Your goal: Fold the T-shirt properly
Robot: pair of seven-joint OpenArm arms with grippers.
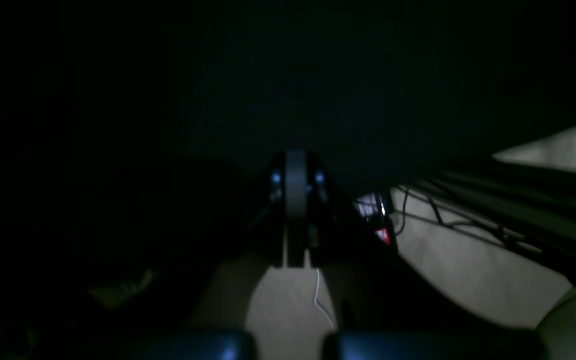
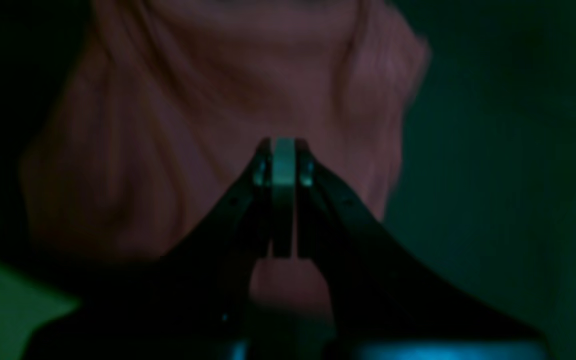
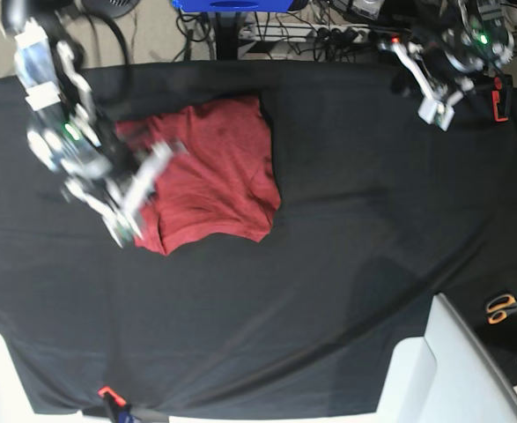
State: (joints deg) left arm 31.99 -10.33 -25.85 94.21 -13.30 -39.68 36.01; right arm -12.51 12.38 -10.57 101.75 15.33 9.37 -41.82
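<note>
Black table cloth (image 3: 346,291) spread under everything. T-shirt (image 3: 218,176), folded into a compact red bundle, lying just ahead of right gripper (image 2: 283,150), jaws pressed together, nothing pinched. Left gripper (image 1: 296,175) well apart, also pressed together, empty. Scissors (image 3: 507,307) far off.

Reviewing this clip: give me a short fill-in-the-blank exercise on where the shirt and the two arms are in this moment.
1. The T-shirt lies bunched on a cloth coloured ____.
2. In the base view, the arm over the shirt carries the ____ gripper.
3. The left gripper has its jaws ____.
4. The scissors have handles coloured ____.

Missing words: black; right; shut; orange
</note>
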